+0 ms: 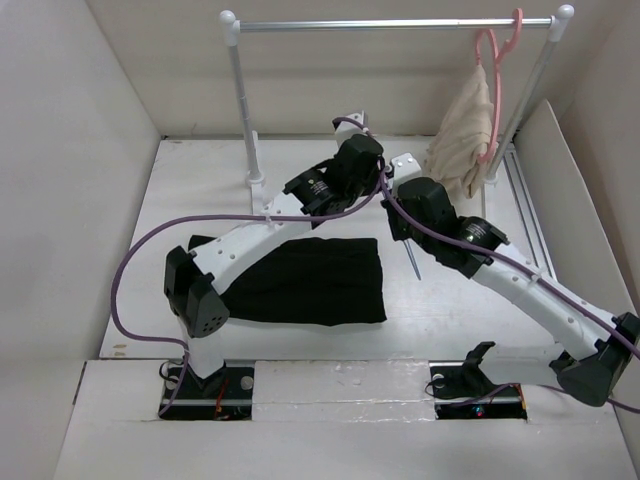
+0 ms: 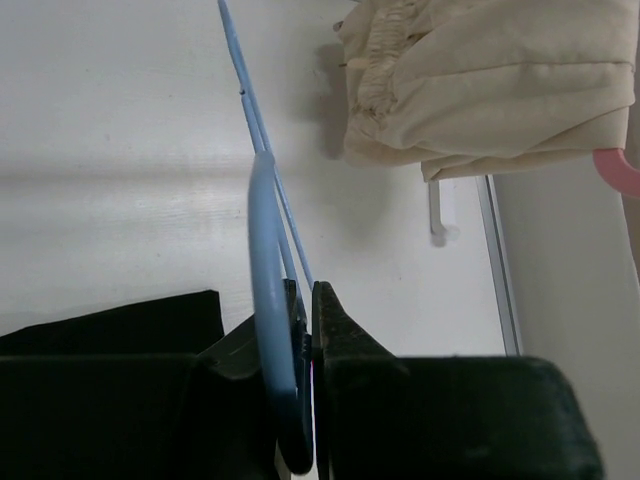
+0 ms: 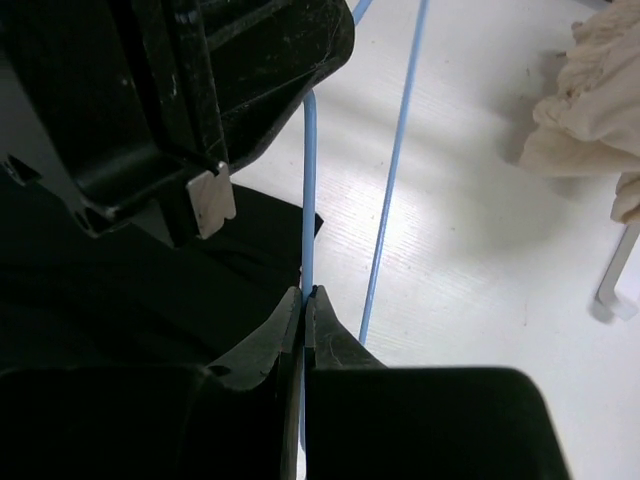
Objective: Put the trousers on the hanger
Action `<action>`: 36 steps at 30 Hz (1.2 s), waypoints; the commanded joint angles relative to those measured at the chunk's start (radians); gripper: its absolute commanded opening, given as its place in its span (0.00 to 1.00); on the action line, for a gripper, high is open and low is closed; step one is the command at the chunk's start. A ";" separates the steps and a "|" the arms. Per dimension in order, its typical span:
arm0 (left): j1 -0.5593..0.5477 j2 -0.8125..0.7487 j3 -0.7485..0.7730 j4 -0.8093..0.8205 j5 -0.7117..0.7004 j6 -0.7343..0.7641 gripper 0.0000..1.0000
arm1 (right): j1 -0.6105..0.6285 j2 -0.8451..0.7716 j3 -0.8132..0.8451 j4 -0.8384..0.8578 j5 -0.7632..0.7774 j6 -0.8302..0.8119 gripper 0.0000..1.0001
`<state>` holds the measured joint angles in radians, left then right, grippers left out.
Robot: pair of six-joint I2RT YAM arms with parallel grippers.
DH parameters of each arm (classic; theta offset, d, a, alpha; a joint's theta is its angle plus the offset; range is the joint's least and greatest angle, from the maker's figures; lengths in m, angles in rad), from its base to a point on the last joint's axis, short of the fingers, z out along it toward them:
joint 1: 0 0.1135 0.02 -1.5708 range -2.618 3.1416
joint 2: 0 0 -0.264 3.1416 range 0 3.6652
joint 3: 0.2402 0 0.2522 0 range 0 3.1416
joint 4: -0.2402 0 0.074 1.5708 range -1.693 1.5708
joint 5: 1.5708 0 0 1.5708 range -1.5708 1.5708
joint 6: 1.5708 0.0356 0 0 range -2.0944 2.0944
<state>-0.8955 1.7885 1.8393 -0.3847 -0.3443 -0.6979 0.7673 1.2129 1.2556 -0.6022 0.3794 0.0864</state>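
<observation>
The black trousers [image 1: 310, 280] lie folded flat on the table in front of the left arm; they also show in the left wrist view [image 2: 110, 325] and the right wrist view [image 3: 120, 290]. The light-blue hanger is held above the table between both grippers. One thin end [image 1: 412, 262] sticks out below the right gripper. My left gripper [image 1: 378, 172] [image 2: 306, 300] is shut on the hanger's curved hook [image 2: 268, 300]. My right gripper [image 1: 396, 200] [image 3: 304, 295] is shut on one thin hanger arm [image 3: 309, 180]; the other arm [image 3: 395, 160] runs beside it.
A clothes rack [image 1: 390, 24] stands at the back. A pink hanger [image 1: 492, 70] with a beige garment [image 1: 462, 140] hangs at its right end, close behind the grippers. White walls enclose the table on the left, back and right.
</observation>
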 commanded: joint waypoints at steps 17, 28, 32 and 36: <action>-0.062 -0.227 -0.482 0.306 0.097 -0.225 0.00 | -0.124 -0.289 -0.115 -0.183 -0.339 -0.005 0.79; -0.128 -0.186 -0.728 0.404 0.034 -0.304 0.00 | -0.191 -0.276 -0.430 0.114 -0.554 0.045 0.10; -0.137 -0.166 -0.788 0.431 0.001 -0.308 0.00 | -0.204 -0.199 -0.516 0.258 -0.547 0.087 0.16; -0.147 -0.155 -0.818 0.428 -0.019 -0.315 0.00 | -0.204 -0.092 -0.574 0.407 -0.576 0.130 0.43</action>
<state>-1.0283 1.6299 1.0451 0.0204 -0.3229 -0.9947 0.5690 1.0794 0.7010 -0.3988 -0.1570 0.1722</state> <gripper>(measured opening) 0.025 0.407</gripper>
